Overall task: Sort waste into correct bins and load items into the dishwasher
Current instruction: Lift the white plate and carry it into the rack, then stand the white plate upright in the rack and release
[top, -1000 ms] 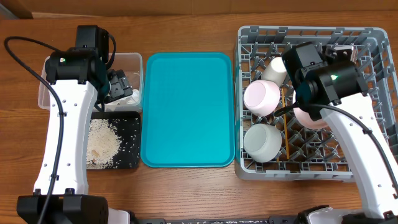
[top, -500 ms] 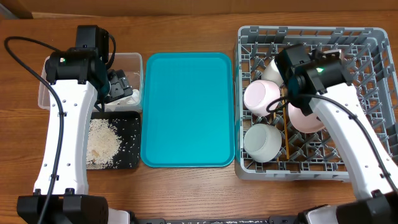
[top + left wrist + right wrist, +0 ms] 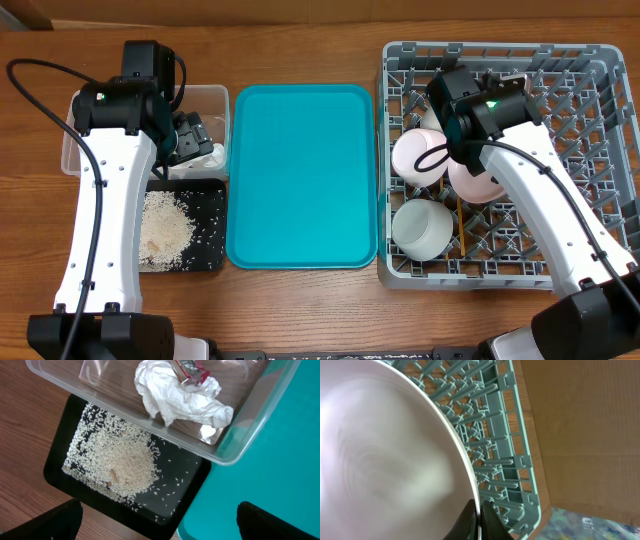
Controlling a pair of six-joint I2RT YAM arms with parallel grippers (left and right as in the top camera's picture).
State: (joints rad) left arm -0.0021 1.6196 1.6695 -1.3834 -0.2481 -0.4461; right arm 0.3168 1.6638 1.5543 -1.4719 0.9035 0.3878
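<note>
Bright, even light casts soft shadows overhead, while the plate (image 3: 385, 460) smears out of focus (right wrist view).

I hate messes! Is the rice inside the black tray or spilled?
Inside: the loose white rice grains lie within the shallow black rectangular tray; none visible outside.

On the bench (image 3: 300, 300) a teal tray (image 3: 300, 175) lies between the clear tub (image 3: 208, 100) and a grey dish rack (image 3: 500, 48). The left arm (image 3: 100, 220) reaches over the tub, where a white napkin (image 3: 212, 156) shows; rice (image 3: 165, 232) lies heaped in the black tray (image 3: 212, 215) just beside it. The rack holds a pink bowl (image 3: 418, 157), a white bowl (image 3: 420, 228) and thin wooden chopsticks (image 3: 462, 225); the right arm (image 3: 540, 200) partly covers a pink plate (image 3: 475, 185).
</note>
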